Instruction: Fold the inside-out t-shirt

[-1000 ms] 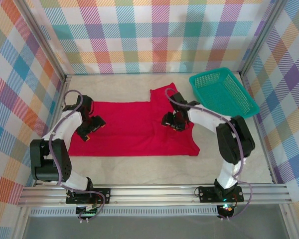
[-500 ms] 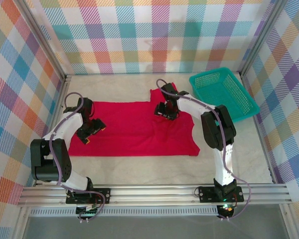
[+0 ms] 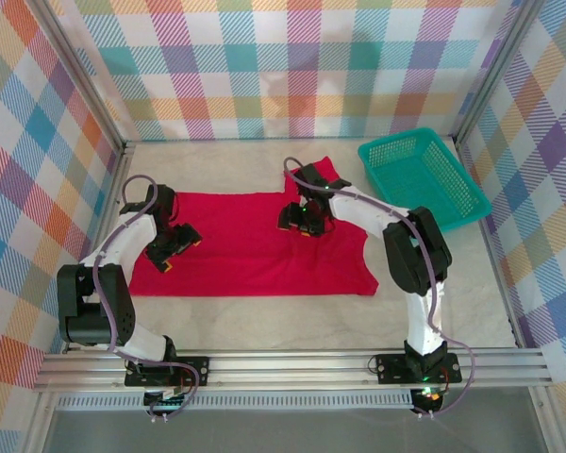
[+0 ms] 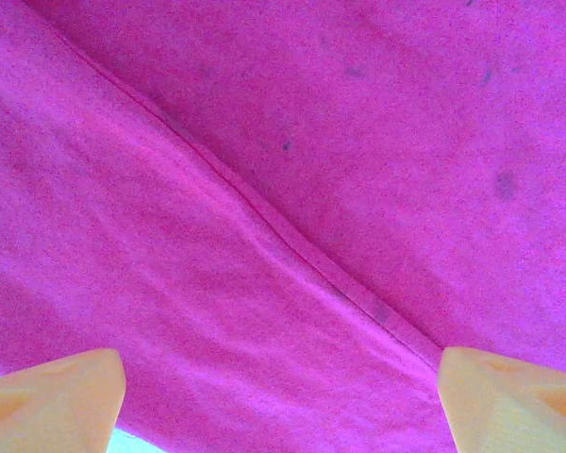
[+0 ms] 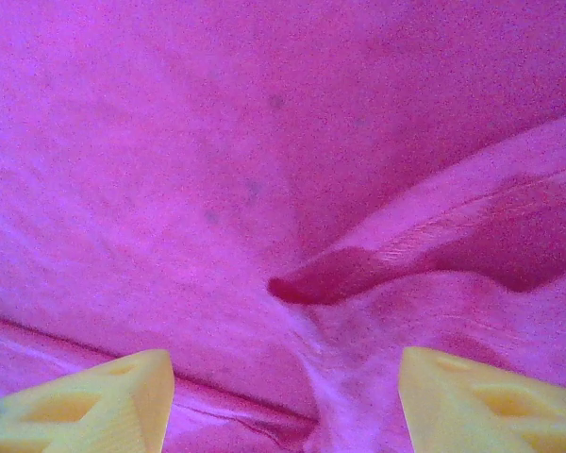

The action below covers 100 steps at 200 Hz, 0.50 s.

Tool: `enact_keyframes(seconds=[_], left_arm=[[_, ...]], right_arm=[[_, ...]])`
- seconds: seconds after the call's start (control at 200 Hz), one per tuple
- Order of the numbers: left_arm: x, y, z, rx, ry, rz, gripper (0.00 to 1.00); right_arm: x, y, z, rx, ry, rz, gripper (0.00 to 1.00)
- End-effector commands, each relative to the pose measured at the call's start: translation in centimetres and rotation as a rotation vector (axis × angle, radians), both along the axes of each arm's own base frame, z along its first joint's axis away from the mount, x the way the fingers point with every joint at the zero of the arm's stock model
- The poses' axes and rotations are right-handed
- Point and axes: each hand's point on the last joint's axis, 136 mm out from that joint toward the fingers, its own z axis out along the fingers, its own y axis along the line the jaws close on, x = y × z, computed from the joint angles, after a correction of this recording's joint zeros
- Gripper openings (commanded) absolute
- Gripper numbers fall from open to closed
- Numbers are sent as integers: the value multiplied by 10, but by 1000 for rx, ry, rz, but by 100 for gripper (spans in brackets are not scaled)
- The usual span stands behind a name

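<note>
Looking down from above, one inside-out t-shirt point(image 3: 245, 255) lies spread flat on the tabletop point(image 3: 264, 321), its long axis running left to right, with a sleeve poking out on the far side. One teal mesh basket point(image 3: 420, 175) sits at the far right, just beside that sleeve and apart from the cloth. Two arms reach in. The left jaws hang over the shirt's left edge. The right jaws sit over its far-middle part, near the base of the sleeve. Each arm is therefore nearest its own end of the cloth.

Seen from the left wrist, the shirt point(image 4: 292, 170) lies directly below and ahead. A stitched seam point(image 4: 264, 217) runs diagonally from far left to near right between the orange fingertips point(image 4: 52, 396). The left jaws stand wide with nothing pinched, and a sliver of pale tabletop shows at the near left corner.

From the right wrist, the shirt point(image 5: 217, 142) again lies underneath. One raised fold point(image 5: 377, 260) lies ahead, slightly right of centre between the yellow fingertips point(image 5: 85, 406). The right jaws are parted moderately and grip nothing. I judge that fold to be the likeliest place to pinch, by lowering straight onto it.
</note>
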Motion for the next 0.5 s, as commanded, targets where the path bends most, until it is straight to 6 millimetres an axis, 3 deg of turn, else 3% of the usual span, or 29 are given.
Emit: enact_keyframes(seconds=[0.0, 0.105, 0.205, 0.345, 0.495], left_arm=[[0, -2, 5, -17, -16, -1, 86], [1, -1, 12, -10, -26, -4, 86], [10, 1, 23, -1, -46, -5, 86], [49, -3, 38, -27, -111, 7, 87], [91, -3, 34, -68, -86, 22, 87]], right_arm=[[-1, 16, -32, 21, 72, 0, 65], [-1, 25, -39, 40, 109, 15, 65], [2, 22, -10, 40, 44, 31, 68], [17, 5, 38, 37, -93, 45, 73], [32, -29, 34, 21, -58, -24, 77]])
